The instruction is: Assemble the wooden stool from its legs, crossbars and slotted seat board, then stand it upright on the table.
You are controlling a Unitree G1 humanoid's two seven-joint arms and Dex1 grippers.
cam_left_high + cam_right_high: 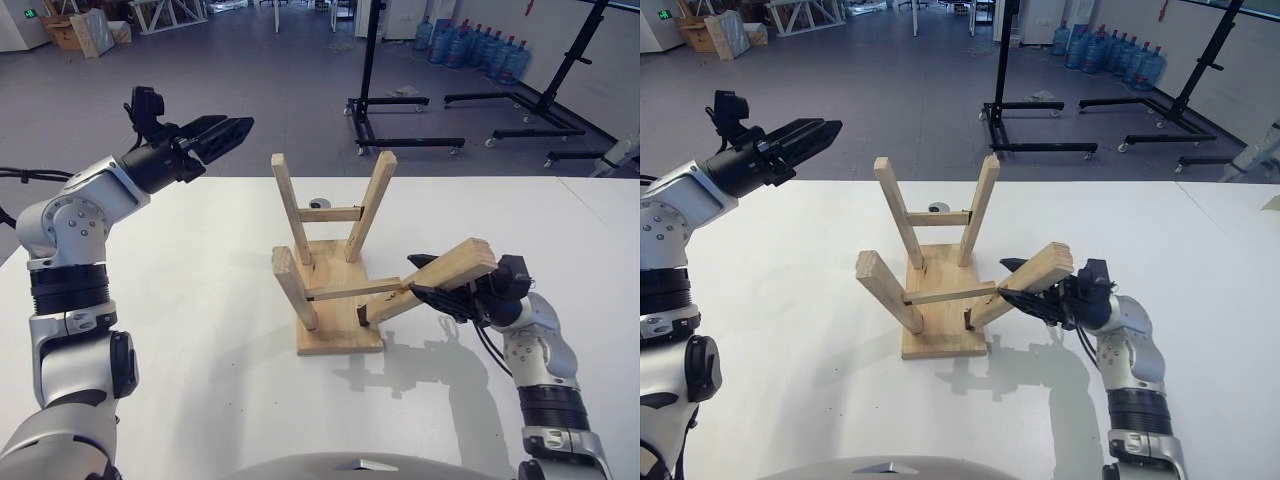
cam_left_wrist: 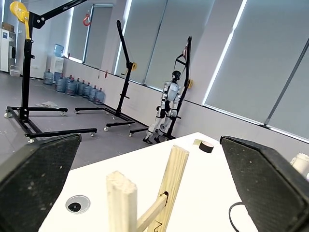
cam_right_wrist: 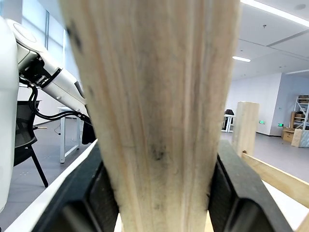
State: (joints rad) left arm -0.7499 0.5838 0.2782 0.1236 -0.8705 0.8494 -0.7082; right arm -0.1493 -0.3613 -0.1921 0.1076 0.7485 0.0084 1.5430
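White flat worktop carries the pale wooden stool, upside down and part-built. Roughly centre, nearer the right arm.

Oblong slotted seat board lies flat on the worktop. Two rear wooden legs and stand up out of it, joined by the short rear crossbar. That pair looks seated.

Front-left wooden leg leans towards the robot's left. Thin front crossbar runs from it to the fourth, front-right wooden leg. That leg is tipped far outward, its seat end at the board's near right corner. Can't tell if it's in its slot.

Right hand is pinching the fourth leg mid-length, black pads flat against both faces. Left hand hangs raised over the far left of the worktop, well apart from the stool, fingers spread, holding nothing.

My read: the step is seating the fourth leg. To do it well:
- swing its top inward until its rake matches the rear legs
- keep the crossbar end lined up with the leg's hole while it rotates, or it pops out
- push along the leg's axis, not sideways, since the board is free to slide
- bring the left hand down to brace the front-left leg or pin the board

Flip upright comes after.
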